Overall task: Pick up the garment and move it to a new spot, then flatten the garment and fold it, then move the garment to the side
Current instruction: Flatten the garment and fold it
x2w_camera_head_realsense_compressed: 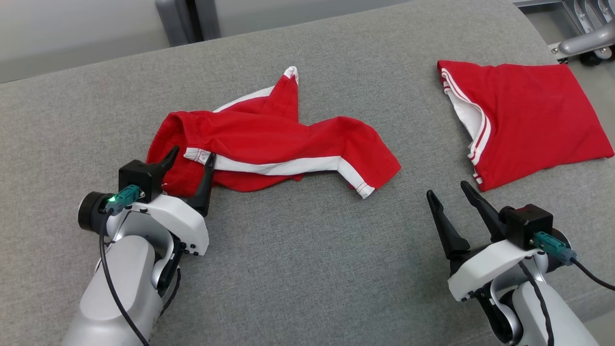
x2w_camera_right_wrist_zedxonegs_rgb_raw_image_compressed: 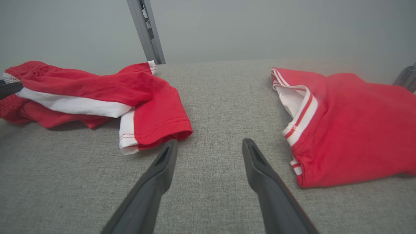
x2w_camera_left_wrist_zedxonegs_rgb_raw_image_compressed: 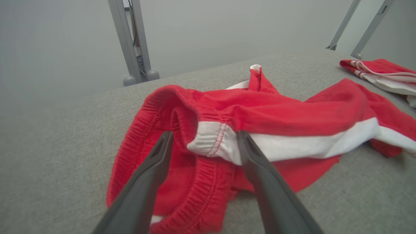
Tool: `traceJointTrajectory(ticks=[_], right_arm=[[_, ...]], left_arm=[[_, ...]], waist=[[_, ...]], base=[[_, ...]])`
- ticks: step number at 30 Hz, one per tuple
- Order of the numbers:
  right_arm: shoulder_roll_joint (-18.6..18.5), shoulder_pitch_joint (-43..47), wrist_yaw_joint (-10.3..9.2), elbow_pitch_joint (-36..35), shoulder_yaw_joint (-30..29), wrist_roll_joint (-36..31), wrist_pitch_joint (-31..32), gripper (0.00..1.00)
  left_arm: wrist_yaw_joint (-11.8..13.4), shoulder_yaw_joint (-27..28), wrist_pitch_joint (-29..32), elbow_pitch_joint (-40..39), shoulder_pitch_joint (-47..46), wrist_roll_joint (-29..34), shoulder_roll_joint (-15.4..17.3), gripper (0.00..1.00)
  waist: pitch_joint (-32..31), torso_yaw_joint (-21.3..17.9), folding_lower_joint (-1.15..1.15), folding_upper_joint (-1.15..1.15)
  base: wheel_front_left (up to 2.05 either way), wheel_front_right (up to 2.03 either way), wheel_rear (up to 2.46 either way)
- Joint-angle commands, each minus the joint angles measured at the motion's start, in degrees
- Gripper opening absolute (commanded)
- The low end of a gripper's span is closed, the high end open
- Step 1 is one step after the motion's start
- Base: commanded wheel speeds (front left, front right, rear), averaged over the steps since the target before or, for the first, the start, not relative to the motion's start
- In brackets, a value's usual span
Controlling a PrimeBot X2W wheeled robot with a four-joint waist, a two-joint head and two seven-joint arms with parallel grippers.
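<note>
Fingers (x2w_camera_head_realsense_compressed: 205,182) of the left gripper (x2w_camera_head_realsense_compressed: 192,153) are spread wide at the red shorts' (x2w_camera_head_realsense_compressed: 288,134) waistband (x2w_camera_left_wrist_zedxonegs_rgb_raw_image_compressed: 201,183), where only one layer may be caught.

red shorts (x2w_camera_head_realsense_compressed: 269,139) with white side stripe, red folded shirt (x2w_camera_head_realsense_compressed: 533,115) with white-striped trim, grey cloth surface (x2w_camera_head_realsense_compressed: 307,269)

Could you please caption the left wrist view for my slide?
Open left tool poised at the waistband of crumpled red shorts.
</note>
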Motion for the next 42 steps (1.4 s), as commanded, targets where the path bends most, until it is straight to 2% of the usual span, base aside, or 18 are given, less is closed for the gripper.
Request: traceJointTrajectory(ticks=[1, 2, 3, 4, 10, 19, 25, 38, 39, 41, 42], right_arm=[[-0.1, -0.6, -0.01, 0.4, -0.2, -0.5, -0.4, 1.0], [-0.1, -0.6, -0.01, 0.5, -0.3, -0.5, -0.4, 1.0], [-0.1, -0.6, -0.01, 0.5, -0.3, -0.6, -0.5, 1.0], [-0.1, -0.6, -0.01, 0.5, -0.4, -0.6, -0.5, 1.0], [0.1, -0.7, -0.01, 0.8, 0.4, -0.6, -0.6, 1.0], [-0.6, -2.2, -0.01, 1.7, 7.1, -2.4, -0.6, 1.0], [-2.6, -5.8, -0.01, 6.7, 12.2, -6.5, -1.5, 1.0], [-2.4, -11.7, -0.01, 18.4, 12.7, -11.7, -3.0, 1.0], [-2.3, -12.0, -0.01, 19.3, 12.6, -11.7, -3.2, 0.98], [-1.9, -12.5, -0.01, 20.7, 12.7, -11.5, -3.4, 0.4], [-1.8, -12.8, -0.01, 21.4, 12.7, -11.4, -3.5, 0.23]], left_arm=[[-0.4, -0.5, -0.1, 0.7, -1.0, -0.7, 0.3, 1.0], [-0.4, -0.8, -0.1, 1.0, -1.2, -1.0, 0.3, 0.49], [-0.6, -1.0, -0.3, 1.2, -1.5, -1.2, 0.3, 0.11], [-0.5, -1.3, -0.6, 1.4, -1.7, -1.4, 0.3, 0.0], [-0.9, -2.9, -2.3, 1.3, -1.8, -2.4, -0.1, 0.0], [-0.9, -4.6, -3.3, -1.6, -0.3, -3.2, -0.8, 0.0], [-0.8, -6.6, -2.4, -4.5, 1.1, -3.1, -1.4, 0.0], [0.5, -8.8, -0.8, -8.8, 1.4, -2.4, -1.8, 0.0], [0.5, -8.9, -0.7, -9.0, 1.4, -2.4, -1.8, 0.0], [0.7, -9.1, -0.6, -9.3, 1.4, -2.5, -1.6, 0.0], [0.7, -9.1, -0.5, -9.5, 1.4, -2.5, -1.5, 0.0]], waist=[[0.0, -0.1, 0.0, 0.0], [0.0, 0.0, 0.0, 0.0], [0.1, 0.0, 0.0, 0.0], [0.1, 0.1, 0.0, 0.0], [-0.3, 1.7, 0.0, 0.0], [-1.2, 4.6, 0.0, 0.0], [-1.5, 7.6, 0.0, 0.0], [-0.2, 10.7, 0.0, 0.0], [-0.1, 10.8, 0.0, 0.0], [0.1, 10.9, 0.0, 0.0], [0.1, 10.9, 0.0, 0.0]], base=[[0.0, 0.0, 0.0], [0.0, 0.0, 0.0], [0.0, 0.0, 0.0], [0.0, 0.0, 0.0], [0.0, 0.0, 0.0], [0.0, 0.0, 0.0], [0.0, 0.0, 0.0], [0.0, 0.0, 0.0], [0.0, 0.0, 0.0], [0.0, 0.0, 0.0], [0.0, 0.0, 0.0]])
